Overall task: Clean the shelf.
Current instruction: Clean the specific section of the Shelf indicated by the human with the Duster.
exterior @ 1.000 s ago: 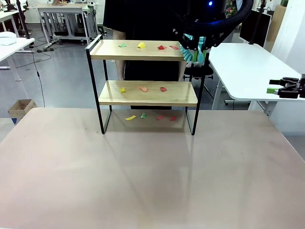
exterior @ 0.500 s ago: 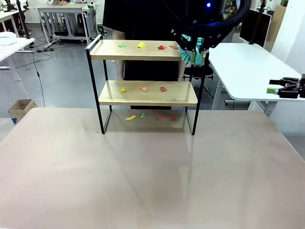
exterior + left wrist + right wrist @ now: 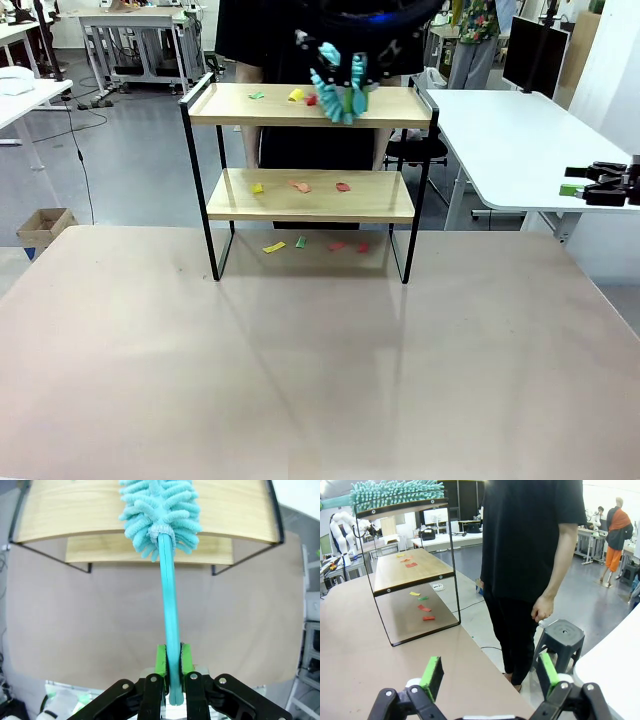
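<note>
Left claw (image 3: 170, 657): clamped on the handle of the teal duster (image 3: 160, 515).
Shelf (image 3: 230, 105): stands at 12 o'clock on the table (image 3: 300, 380).
Duster head: moved from the top board's 3 o'clock end to its middle; a red scrap (image 3: 311, 100) was pushed toward 9 o'clock.
Right claw (image 3: 590, 185): jaws wide apart, at 3 o'clock, unchanged.

The duster (image 3: 160, 515), cropped at the top edge, hides part of the shelf (image 3: 65, 515).
</note>
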